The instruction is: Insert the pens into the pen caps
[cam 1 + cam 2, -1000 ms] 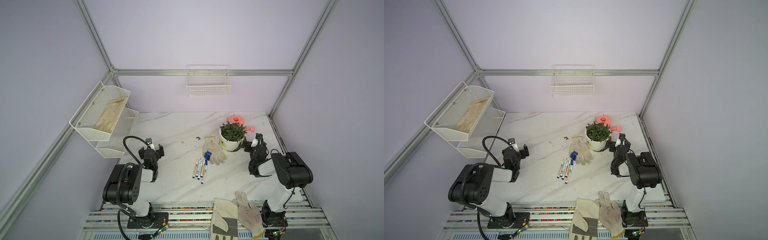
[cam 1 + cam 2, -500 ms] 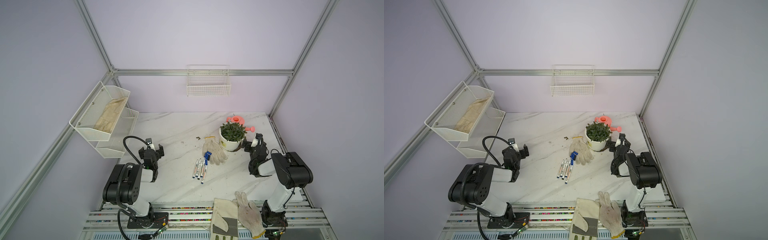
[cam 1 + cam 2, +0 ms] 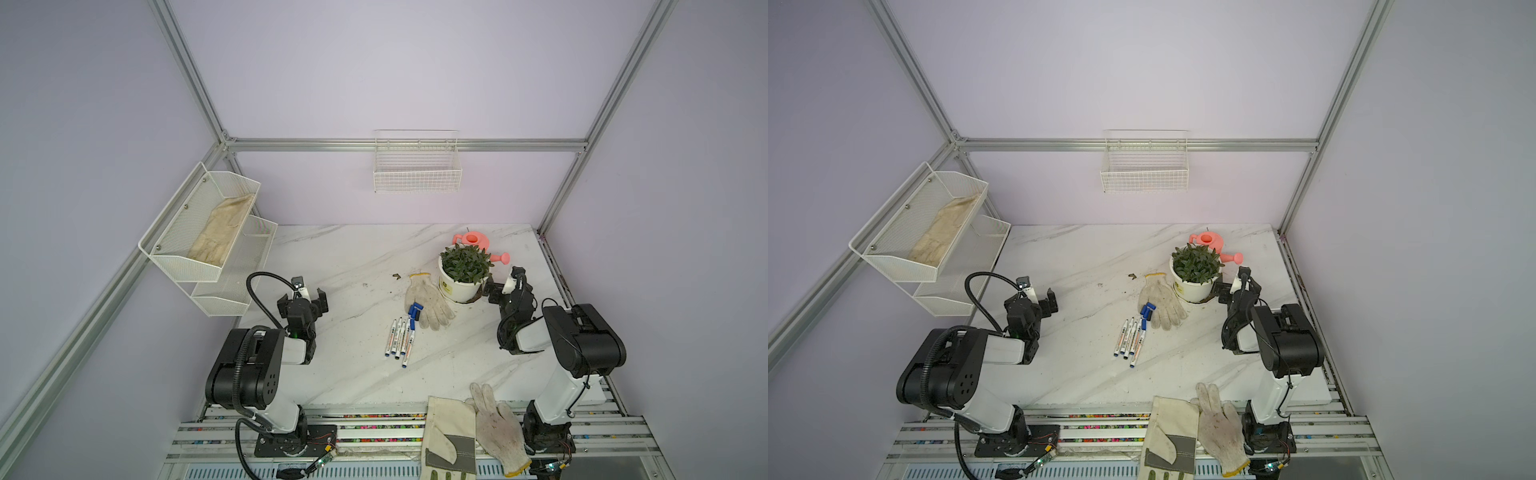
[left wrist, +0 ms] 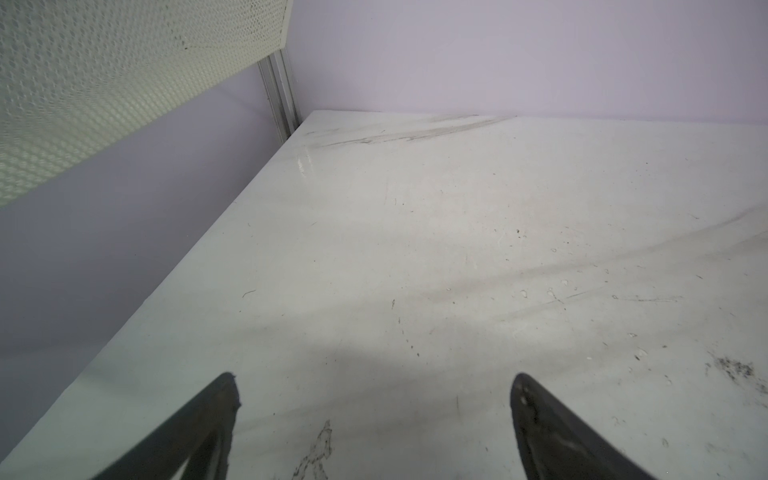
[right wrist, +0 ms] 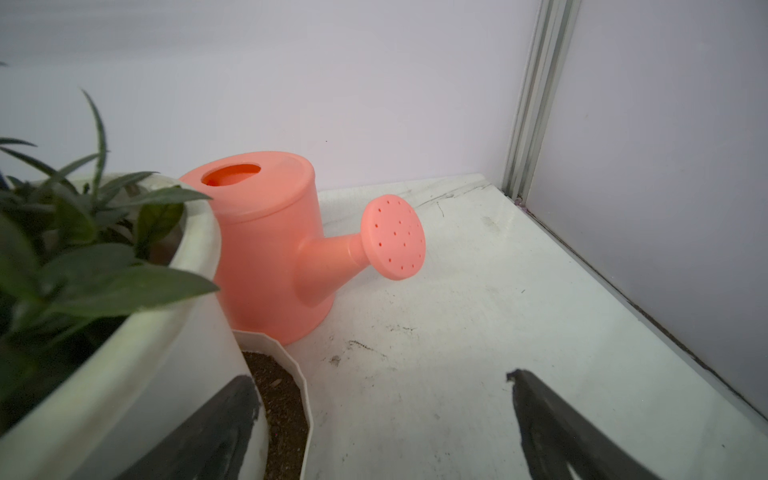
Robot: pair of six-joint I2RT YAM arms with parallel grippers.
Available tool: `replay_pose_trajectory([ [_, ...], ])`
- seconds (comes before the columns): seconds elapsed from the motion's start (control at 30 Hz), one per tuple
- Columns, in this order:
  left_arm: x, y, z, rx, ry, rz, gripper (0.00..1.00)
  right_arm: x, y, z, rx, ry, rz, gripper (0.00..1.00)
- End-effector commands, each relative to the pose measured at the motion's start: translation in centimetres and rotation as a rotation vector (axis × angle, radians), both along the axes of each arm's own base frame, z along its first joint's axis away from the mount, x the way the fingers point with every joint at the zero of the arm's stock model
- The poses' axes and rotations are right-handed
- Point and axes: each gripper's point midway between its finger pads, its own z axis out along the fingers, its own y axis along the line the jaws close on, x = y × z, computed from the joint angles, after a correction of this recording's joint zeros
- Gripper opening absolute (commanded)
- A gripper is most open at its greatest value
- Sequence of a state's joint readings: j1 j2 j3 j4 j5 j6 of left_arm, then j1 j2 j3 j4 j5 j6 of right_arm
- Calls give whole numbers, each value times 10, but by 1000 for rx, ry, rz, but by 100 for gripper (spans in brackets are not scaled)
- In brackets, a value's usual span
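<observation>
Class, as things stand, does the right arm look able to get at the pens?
Probably yes. The open right gripper sits beside the pot; swinging round the pot's front, it meets bare table up to the pens. The glove lies only by their far ends.

I see nothing change from the earlier looks to now: my left gripper (image 3: pixel 302 297), my right gripper (image 3: pixel 503 283) and the pens (image 3: pixel 400 340) show no shift.
</observation>
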State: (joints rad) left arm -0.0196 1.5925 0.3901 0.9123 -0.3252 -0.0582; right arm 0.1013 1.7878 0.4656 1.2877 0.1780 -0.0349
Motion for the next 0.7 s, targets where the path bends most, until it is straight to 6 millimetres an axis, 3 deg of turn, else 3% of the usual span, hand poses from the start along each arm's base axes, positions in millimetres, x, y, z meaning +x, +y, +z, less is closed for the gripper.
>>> replay_pose_trajectory([
  [0.0,-2,3,13,11,-52,4,100,4,4,11,12,-28,13,95],
  [0.1,-3,2,15,15,-59,-3,100,7,4,18,-3,-24,5,75],
  [0.17,-1,2,25,27,-54,-4,100,22,2,34,-32,55,-22,64],
  [0.23,0,7,38,18,9,46,100,31,-5,66,-7,34,-107,59],
  [0.3,-1,11,59,8,73,78,100,24,-10,107,47,-87,-192,56],
  [0.43,-7,8,76,-45,60,155,100,21,-5,161,206,-153,-231,54],
  [0.53,-8,-22,78,-148,82,126,100,17,5,199,263,-183,-251,54],
  [0.67,-8,-95,72,-176,176,-57,100,13,41,243,232,-206,-180,54],
])
